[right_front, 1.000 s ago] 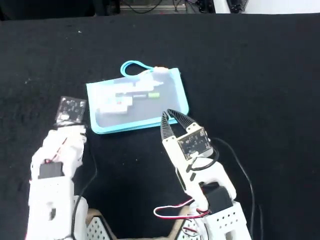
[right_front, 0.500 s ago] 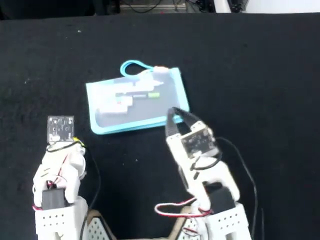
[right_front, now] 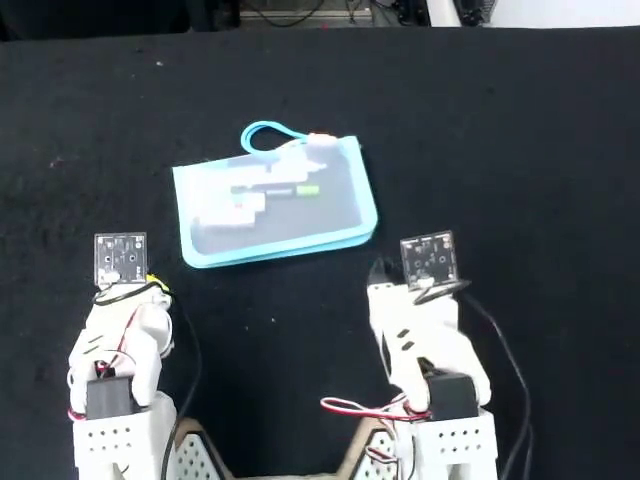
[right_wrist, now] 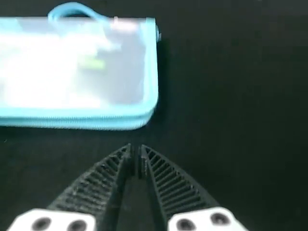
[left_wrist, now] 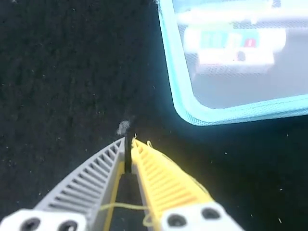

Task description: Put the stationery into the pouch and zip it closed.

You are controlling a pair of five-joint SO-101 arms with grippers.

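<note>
left fingers & right fingers both pressed together, empty; clear blue-trimmed pouch flat w/ stationery inside

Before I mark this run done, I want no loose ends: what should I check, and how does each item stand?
1. Stationery inside the pouch: ok, visible through its clear front.
2. Zip along the pouch's edge nearest the arms: looks closed; the other sides, cannot tell.
3. Left gripper shut, holding nothing, apart from the pouch: ok.
4. Right gripper shut, holding nothing, apart from the pouch: ok.
5. Pouch lying flat on the table: ok.
</note>
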